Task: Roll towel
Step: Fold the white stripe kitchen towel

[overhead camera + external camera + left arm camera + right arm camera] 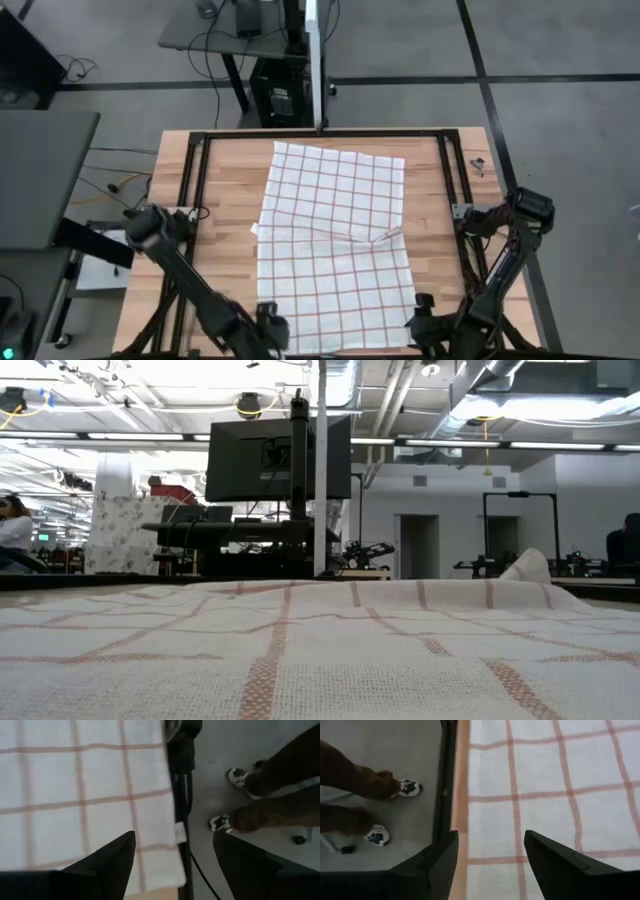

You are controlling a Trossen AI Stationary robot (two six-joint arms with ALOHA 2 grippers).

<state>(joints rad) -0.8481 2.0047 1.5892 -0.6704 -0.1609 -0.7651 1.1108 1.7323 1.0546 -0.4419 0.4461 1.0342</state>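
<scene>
From above, the thin white cloth towel with reddish-brown grid lines point(335, 250) lies spread down the middle of the wooden slatted table point(215, 190) (one crease across its middle). The left gripper point(272, 328) and right gripper point(420, 322) hover at its near corners. Both wrist views show jaws wide apart, holding nothing; a person's shoes point(220, 822) stand on the floor beside the table.

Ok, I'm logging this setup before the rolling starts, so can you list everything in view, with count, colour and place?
thin white cloth towel with reddish-brown grid lines: one, spread along the table's middle, a raised fold near its right edge
wooden table: one, light brown, black frame
dark monitor on a stand: one, beyond the far edge
person's shoes: two, white and dark, on the grey floor by the near edge
left gripper: one, dark, open, at the towel's near left corner
right gripper: one, dark, open, at the near right corner
</scene>
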